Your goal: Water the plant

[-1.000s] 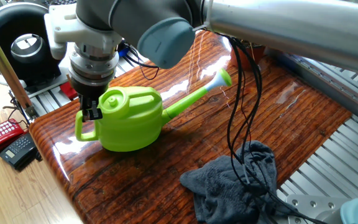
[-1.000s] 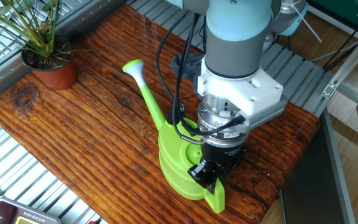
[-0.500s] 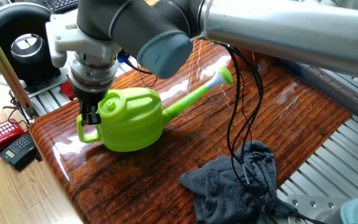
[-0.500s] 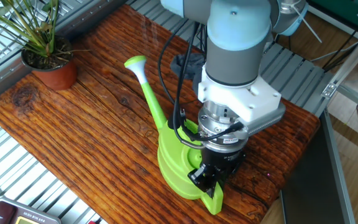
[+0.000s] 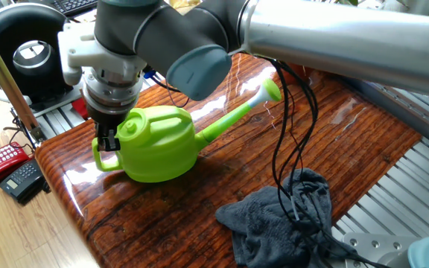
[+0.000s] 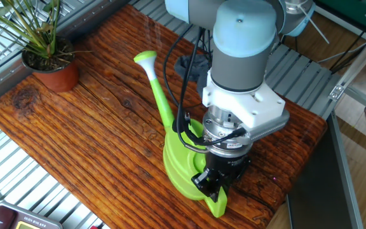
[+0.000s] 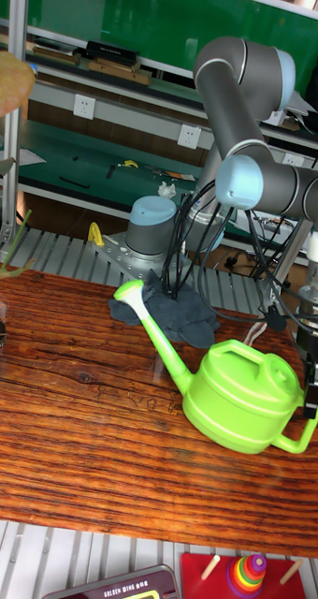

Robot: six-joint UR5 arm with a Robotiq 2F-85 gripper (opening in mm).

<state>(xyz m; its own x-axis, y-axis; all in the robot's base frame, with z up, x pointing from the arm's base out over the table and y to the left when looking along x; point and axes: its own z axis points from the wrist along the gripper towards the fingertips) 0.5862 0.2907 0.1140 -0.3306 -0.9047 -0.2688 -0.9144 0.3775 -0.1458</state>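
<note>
The plant [image 6: 38, 28] has thin green leaves in a terracotta pot [image 6: 54, 74] and stands at the far left corner of the wooden table [image 6: 100, 140]. In the tall fixed view only a few of its leaves [image 7: 0, 267] show at the left edge. The green watering can [image 5: 159, 145] sits near the table's other end. Its spout head [image 6: 146, 58] points roughly toward the plant, well short of it. My gripper [image 5: 109, 138] comes down from above and is shut on the can's handle [image 7: 299, 440]. I cannot tell whether the can's base touches the wood.
A crumpled grey cloth [image 5: 281, 219] with black cables draped over it lies beside the can. A red and a black phone [image 5: 6, 167] lie on the floor past the table edge. A toy ring stack [image 7: 245, 571] and a tin [image 6: 18, 221] sit below the front edge.
The can has turned slightly in my grip. Its spout head has swung a little away from the plant and up in the other fixed view. The gripper has barely shifted.
</note>
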